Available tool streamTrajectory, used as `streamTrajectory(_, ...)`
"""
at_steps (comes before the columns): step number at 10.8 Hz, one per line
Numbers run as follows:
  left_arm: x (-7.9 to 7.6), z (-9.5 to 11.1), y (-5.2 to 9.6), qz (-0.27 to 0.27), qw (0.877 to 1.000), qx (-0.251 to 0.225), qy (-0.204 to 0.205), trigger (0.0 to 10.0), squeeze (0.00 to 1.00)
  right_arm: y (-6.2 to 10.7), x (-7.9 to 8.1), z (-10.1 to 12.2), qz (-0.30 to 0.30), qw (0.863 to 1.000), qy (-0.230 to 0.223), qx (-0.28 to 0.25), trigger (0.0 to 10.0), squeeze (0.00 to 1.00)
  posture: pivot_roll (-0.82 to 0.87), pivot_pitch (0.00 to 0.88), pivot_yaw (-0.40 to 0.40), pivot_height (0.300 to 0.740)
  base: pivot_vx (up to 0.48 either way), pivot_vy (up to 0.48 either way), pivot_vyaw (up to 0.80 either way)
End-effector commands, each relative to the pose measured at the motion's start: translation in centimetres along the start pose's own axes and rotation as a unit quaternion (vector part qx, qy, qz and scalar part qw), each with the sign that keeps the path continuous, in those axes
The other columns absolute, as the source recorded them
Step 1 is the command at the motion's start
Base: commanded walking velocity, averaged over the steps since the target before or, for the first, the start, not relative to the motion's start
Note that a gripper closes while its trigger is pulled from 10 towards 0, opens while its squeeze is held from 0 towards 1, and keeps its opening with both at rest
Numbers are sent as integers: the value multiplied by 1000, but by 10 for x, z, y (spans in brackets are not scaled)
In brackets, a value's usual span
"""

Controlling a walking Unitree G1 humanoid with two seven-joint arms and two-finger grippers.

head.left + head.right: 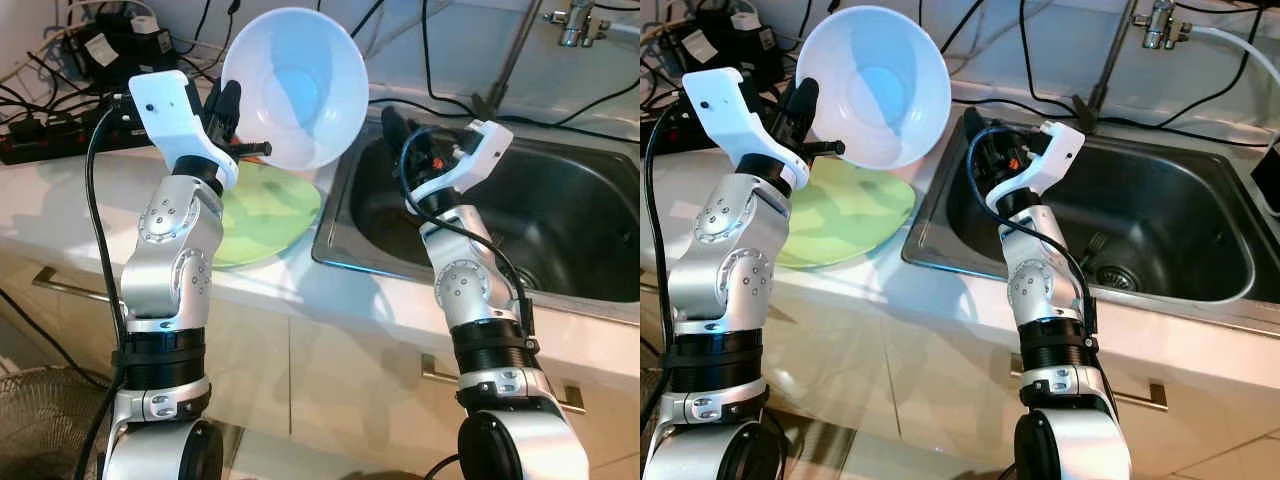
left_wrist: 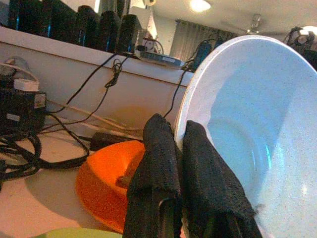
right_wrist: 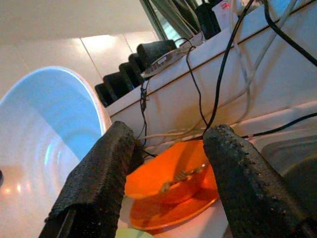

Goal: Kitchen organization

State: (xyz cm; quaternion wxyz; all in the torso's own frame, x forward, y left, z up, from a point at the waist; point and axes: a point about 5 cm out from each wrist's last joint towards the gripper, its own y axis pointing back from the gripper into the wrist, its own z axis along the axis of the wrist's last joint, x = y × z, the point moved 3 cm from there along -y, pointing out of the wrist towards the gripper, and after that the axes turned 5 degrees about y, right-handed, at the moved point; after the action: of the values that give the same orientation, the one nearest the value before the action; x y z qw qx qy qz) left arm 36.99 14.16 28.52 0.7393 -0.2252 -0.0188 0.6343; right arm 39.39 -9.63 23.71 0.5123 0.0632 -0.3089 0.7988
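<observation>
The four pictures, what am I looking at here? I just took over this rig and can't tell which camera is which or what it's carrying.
Two pictures come from the humanoid's head, looking down at a kitchen counter; the other two look along each wrist's black fingers. The left tool pinches the rim of a white bowl, lifted above a green plate. The right tool is open and holds nothing, raised at the sink. Beyond it, an orange bowl sits on an orange plate.

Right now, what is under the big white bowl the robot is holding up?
Under the white bowl, pinched at its rim by the left gripper, a green plate lies on the counter. The arm and bowl hide part of the plate.
</observation>
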Motion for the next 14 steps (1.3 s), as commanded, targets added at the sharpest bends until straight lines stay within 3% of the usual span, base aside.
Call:
streamTrajectory(1,-4,6,-2,-2,1000,-17,-9,10000,0,3,0,1,2,1000,-10,-1,10000,0,231,15,-20,740,0,0,0)
streamTrajectory(6,-12,0,-3,-22,1000,-3,-14,10000,0,4,11,-2,31,999,-37,5,10000,0,236,25,-21,740,0,0,0)
streamTrajectory(14,-30,-4,1,-70,997,7,0,10000,0,6,13,-3,33,998,-42,13,10000,0,238,33,-23,740,0,0,0)
